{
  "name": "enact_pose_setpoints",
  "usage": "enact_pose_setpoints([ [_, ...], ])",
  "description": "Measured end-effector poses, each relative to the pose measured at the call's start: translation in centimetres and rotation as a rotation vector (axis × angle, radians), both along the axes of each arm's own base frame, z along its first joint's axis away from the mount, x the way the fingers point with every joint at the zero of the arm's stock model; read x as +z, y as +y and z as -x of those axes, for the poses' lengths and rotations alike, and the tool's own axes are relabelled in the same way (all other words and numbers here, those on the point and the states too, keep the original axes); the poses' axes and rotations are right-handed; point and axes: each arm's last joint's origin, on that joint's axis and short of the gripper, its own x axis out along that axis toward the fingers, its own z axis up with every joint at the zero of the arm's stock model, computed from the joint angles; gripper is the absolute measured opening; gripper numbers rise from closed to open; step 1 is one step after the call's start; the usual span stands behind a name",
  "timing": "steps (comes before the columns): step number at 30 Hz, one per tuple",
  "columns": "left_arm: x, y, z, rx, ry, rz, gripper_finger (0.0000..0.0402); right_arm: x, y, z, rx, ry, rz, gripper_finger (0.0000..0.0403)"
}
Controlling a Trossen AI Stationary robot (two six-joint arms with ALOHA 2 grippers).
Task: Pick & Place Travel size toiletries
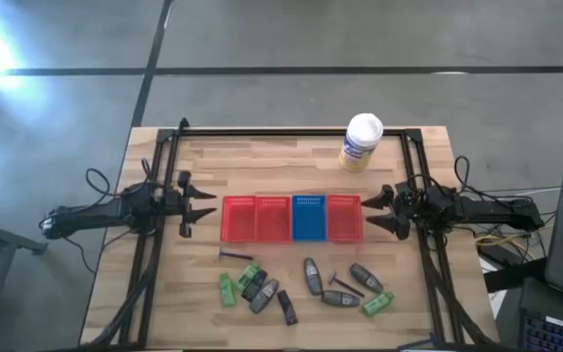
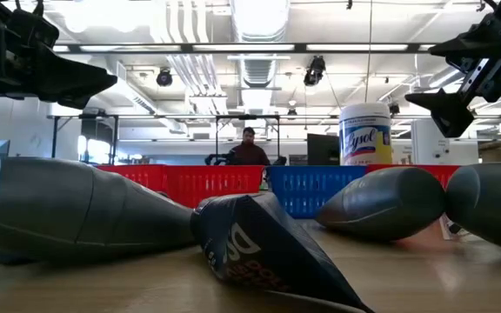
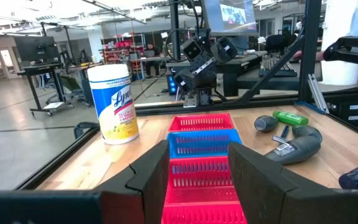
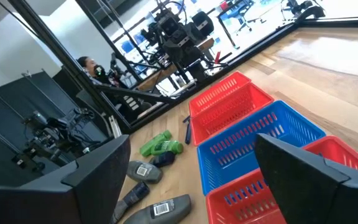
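I have four mesh baskets in a row across the middle of the table [image 1: 291, 161]: a red basket [image 1: 238, 218] at the left end, a second red one [image 1: 273, 218] touching it, a blue basket [image 1: 309, 217], then a third red basket [image 1: 344, 217]. From above and from both wrist views I see nothing inside any of them

The travel size toiletries [image 1: 301, 286] all lie loose on the table in front of the baskets: green bottles [image 1: 227, 289], dark grey tubes [image 1: 312, 277] and thin black sticks [image 1: 234, 255], scattered in two loose clusters, none in a basket

My left gripper [image 1: 199, 208] hangs just beside the left end of the row, jaws parted and holding nothing. My right gripper [image 1: 379, 209] hangs at the right end, jaws spread wide, also holding nothing

A white tub with a yellow label [image 1: 362, 143] stands upright behind the baskets, towards the right
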Motion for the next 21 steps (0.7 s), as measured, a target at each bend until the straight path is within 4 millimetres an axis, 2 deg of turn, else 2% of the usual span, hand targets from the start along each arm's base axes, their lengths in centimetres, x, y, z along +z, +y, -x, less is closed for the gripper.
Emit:
enact_pose_setpoints([
  [21, 0.0, 0.0, 0.0, 0.0, 0.0, 0.0, 0.017, 0.0, 0.0, 0.0, 0.0, 0.0, 0.0, 0.0276],
])
